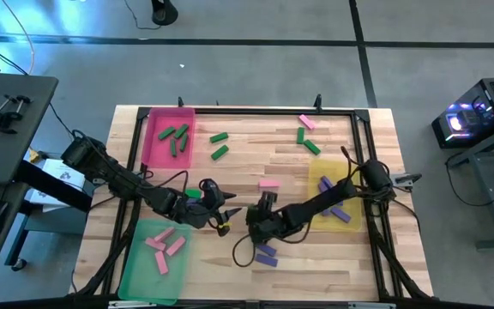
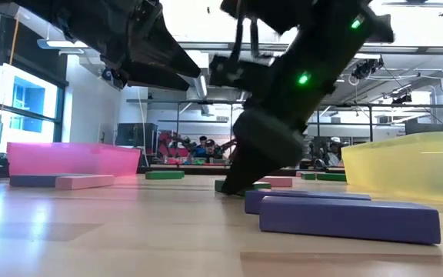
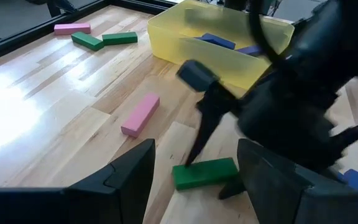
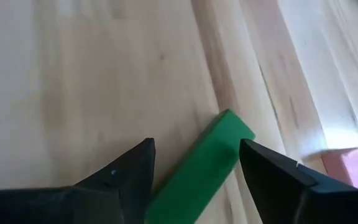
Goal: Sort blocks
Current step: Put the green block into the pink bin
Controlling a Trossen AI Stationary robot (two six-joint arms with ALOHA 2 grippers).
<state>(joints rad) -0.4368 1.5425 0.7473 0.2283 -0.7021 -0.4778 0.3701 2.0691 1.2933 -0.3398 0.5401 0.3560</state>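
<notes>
Near the desk's middle, a green block [image 4: 199, 174] lies flat between the spread right tool [image 4: 194, 177], left tool [image 3: 194, 180] spread just beside; collision or a skewed pinch is risked.

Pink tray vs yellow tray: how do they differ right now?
The pink tray sits at the table's far left and holds green blocks; the yellow tray sits at the right and holds purple blocks. Both are shallow, translucent and rectangular.

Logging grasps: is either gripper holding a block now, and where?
Neither. The right gripper has open jaws straddling a green block on the table; the left gripper is open too.
</notes>
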